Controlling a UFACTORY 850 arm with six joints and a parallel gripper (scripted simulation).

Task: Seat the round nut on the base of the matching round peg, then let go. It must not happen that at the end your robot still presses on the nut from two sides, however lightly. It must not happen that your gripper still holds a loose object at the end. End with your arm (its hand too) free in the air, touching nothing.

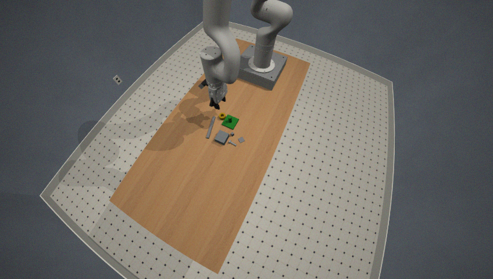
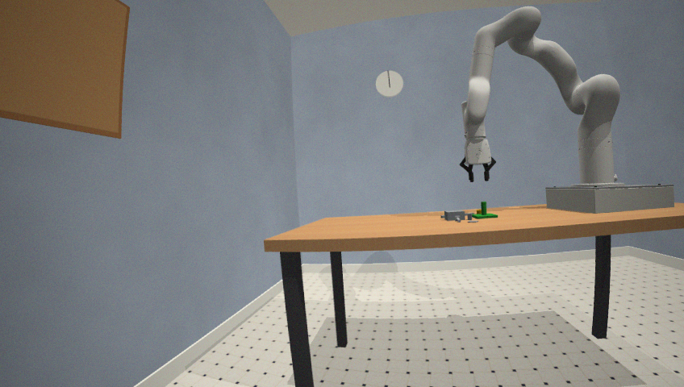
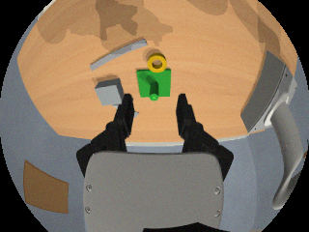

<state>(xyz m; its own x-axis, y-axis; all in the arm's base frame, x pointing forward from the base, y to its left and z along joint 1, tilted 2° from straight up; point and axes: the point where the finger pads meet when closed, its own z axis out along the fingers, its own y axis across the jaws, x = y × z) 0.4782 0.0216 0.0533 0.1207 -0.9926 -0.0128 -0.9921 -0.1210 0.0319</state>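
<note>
A yellow round nut (image 1: 222, 115) lies flat on the wooden table, touching the far-left edge of a green base (image 1: 230, 121) with an upright round green peg (image 1: 228, 118). In the wrist view the nut (image 3: 156, 62) lies just beyond the green base (image 3: 154, 81). In the side view the peg (image 2: 483, 207) stands on its base, and only a sliver of the nut shows beside it. My gripper (image 1: 217, 104) hangs well above the table, over the nut and peg. It also shows in the side view (image 2: 477, 177) and the wrist view (image 3: 154, 111). Its fingers are partly open and hold nothing.
A long grey bar (image 1: 210, 127) lies to the left of the green base, and a grey square block (image 1: 221, 137), a small grey bolt (image 1: 231, 142) and a small grey plate (image 1: 241, 139) lie just in front of the green base. The arm's grey mount (image 1: 263, 68) stands at the table's far end.
</note>
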